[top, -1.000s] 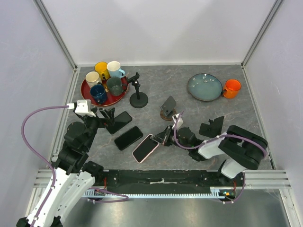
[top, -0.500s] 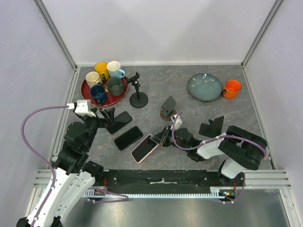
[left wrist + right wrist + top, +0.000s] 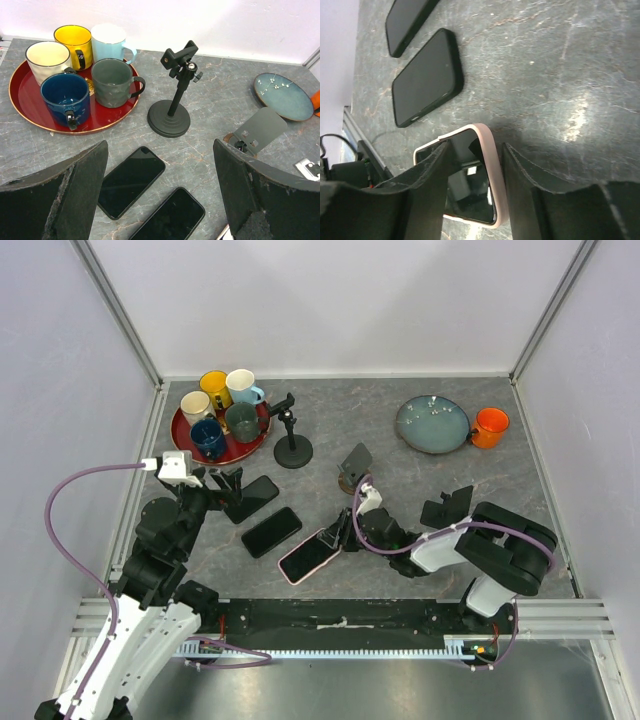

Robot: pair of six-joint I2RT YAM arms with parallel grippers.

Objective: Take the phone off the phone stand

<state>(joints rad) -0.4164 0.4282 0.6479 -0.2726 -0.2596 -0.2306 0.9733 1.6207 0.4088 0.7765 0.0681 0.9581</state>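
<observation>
A pink-cased phone (image 3: 308,554) lies screen-up on the grey table, off any stand. My right gripper (image 3: 340,532) is low over its far end. In the right wrist view the gripper (image 3: 476,150) is open, its fingers straddling the phone's (image 3: 470,192) pink edge with a gap on the right side. The small phone stand (image 3: 353,465) with a grey plate stands bare just behind. My left gripper (image 3: 160,150) hangs wide open above two black phones (image 3: 131,181) (image 3: 170,215), holding nothing.
A black pole stand (image 3: 292,435) rises at the back centre and a black angled stand (image 3: 447,508) sits behind my right arm. A red tray (image 3: 178,435) with several mugs is back left. A blue plate (image 3: 432,424) and orange mug (image 3: 489,427) are back right.
My right gripper's jaws have spread apart and let go of the pink phone, which now rests on the table. The right arm crept slightly left. The left arm stayed still.
</observation>
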